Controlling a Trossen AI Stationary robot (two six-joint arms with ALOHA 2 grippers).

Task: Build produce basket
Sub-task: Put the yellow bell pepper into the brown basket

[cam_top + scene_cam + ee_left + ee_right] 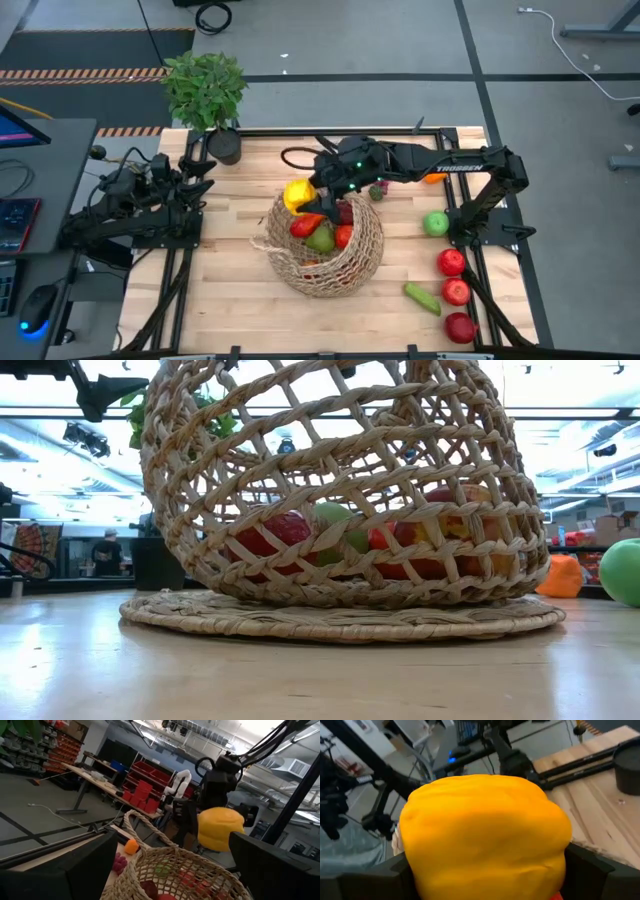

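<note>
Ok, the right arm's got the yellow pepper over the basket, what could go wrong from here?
The yellow pepper hangs near the rim of the basket, not its middle, so a release might bounce it onto the table. The basket already holds several pieces; the pepper could roll off the pile. The right gripper could snag the weave if lowered.

Basket mid-table, produce inside, pepper above its rim, potted plant behind, apples right.

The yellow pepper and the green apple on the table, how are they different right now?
The yellow pepper is gripped by the right gripper above the basket rim; the green apple lies free on the table, right of the basket. The pepper is lumpy and blocky, the apple smooth and round. The pepper looks somewhat bigger. Neither is in the basket yet.
</note>
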